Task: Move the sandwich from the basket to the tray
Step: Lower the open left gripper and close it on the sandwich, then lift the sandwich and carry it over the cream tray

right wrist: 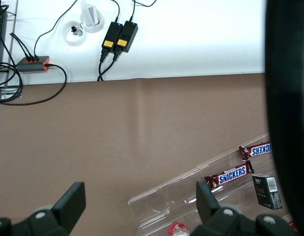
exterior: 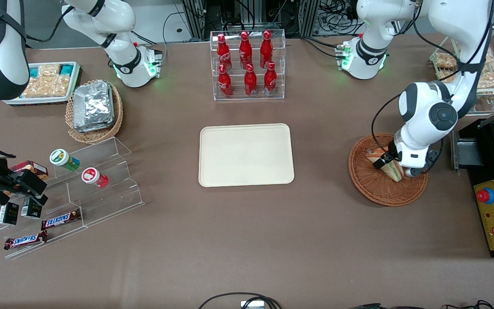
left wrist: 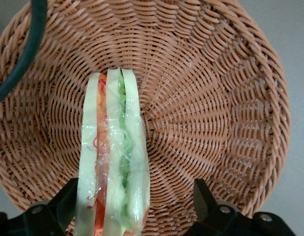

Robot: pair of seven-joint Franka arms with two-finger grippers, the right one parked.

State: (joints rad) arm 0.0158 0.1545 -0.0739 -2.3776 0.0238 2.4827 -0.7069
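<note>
The sandwich [exterior: 392,170] [left wrist: 112,157], a clear-wrapped wedge of white bread with red, orange and green layers, stands on edge in the reddish-brown wicker basket [exterior: 378,194] [left wrist: 216,113] toward the working arm's end of the table. My left gripper [exterior: 389,165] [left wrist: 136,189] is lowered into the basket and is open, with the sandwich between its fingers. One finger [left wrist: 68,196] sits right against the bread; the other finger [left wrist: 201,194] stands well apart from it. The cream tray [exterior: 246,155] lies bare at the table's middle.
A clear rack of red bottles [exterior: 248,64] stands farther from the camera than the tray. A black control box with a red button [exterior: 493,214] lies beside the basket. Toward the parked arm's end are a tan basket of foil packets [exterior: 94,109] and an acrylic snack stand [exterior: 71,193].
</note>
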